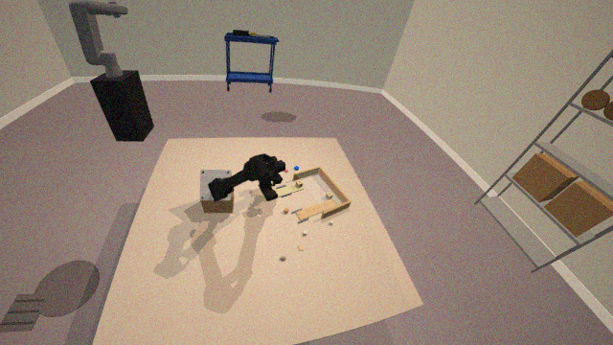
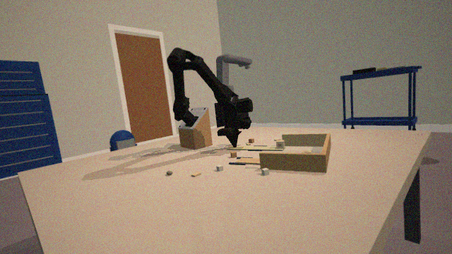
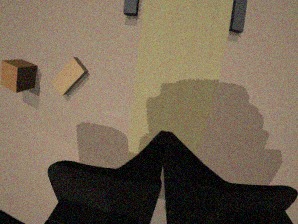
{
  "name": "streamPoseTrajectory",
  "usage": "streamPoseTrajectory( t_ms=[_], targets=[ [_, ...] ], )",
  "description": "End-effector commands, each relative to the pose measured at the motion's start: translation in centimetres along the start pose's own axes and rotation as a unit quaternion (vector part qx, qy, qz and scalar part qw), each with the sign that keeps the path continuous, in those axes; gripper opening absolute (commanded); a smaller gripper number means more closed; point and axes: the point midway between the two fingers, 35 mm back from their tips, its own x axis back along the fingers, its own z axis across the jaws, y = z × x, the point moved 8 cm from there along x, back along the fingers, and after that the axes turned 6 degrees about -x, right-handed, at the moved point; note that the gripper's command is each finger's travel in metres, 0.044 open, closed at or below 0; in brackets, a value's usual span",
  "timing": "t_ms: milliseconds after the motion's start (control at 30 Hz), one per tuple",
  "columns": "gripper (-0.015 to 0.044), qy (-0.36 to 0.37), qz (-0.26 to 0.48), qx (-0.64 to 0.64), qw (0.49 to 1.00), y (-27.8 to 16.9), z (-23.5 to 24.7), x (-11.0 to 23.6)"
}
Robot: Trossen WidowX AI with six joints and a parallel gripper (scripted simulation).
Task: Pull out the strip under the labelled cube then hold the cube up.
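Pressed together at the tips, with the black gripper (image 1: 272, 196) (image 2: 235, 144) (image 3: 165, 136) angled down over the outer end of the pale yellow strip (image 1: 287, 190) (image 2: 254, 148) (image 3: 180, 50). Seen resting on that strip, near the mouth of the wooden tray (image 2: 294, 162) (image 1: 335, 184): the labelled cube (image 1: 299, 184) (image 2: 280, 144). Flanking the strip in the wrist view, 2 dark rails (image 3: 131, 7) (image 3: 239, 16). Lying apart to 1 side, an orange strip (image 1: 313, 210) (image 2: 248, 161).

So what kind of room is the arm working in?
Probably a robotics lab or workshop: a second, grey arm stands beyond the table, with a blue cart by the wall and a shelf rack holding boxes.
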Motion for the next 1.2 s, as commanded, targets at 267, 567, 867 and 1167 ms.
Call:
streamPoseTrajectory(
  t_ms=[267,567,867,1167],
  targets=[
    [0.0000,0.000,0.018,0.007,1.000,-2.3,-0.1,-0.5],
    [0.0000,0.000,0.018,0.007,1.000,-3.2,-0.2,-0.5],
    [0.0000,0.000,0.018,0.007,1.000,-4.0,-0.3,-0.5],
    [0.0000,0.000,0.019,0.007,1.000,-4.7,-0.4,-0.5]
  ],
)
